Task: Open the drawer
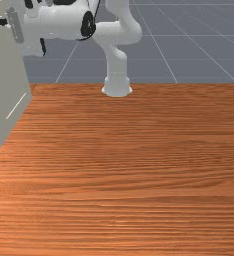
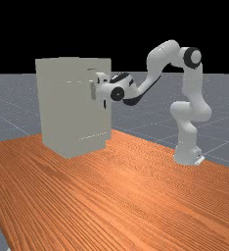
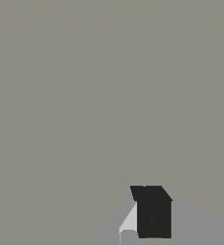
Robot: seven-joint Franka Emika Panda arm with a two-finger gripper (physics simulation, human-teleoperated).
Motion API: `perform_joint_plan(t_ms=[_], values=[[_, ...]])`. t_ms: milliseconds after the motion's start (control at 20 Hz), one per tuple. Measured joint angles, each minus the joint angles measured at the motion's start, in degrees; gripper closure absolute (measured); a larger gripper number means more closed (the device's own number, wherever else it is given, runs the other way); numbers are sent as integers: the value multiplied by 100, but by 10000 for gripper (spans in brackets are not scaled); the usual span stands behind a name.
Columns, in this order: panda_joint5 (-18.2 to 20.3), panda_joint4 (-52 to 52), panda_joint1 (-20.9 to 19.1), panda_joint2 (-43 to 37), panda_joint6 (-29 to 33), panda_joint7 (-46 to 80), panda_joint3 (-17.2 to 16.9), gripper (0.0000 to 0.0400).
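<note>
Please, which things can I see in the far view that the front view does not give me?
The far view adds the top edge of the cabinet, the upper bends of the arm and the black background.

The front view gives instead a head-on look at the arm's base, with the straight back edge of the table behind it.

Both share the cabinet's front side, the arm reaching to it, the base, the wooden table and the grey floor.
</note>
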Motion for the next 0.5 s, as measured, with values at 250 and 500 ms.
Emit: perform_joint_plan(t_ms=[250,500], values=[[-294,-377,72,-279,165,33,83,243],[-50,-515,330,-318,-275,13,331,20]])
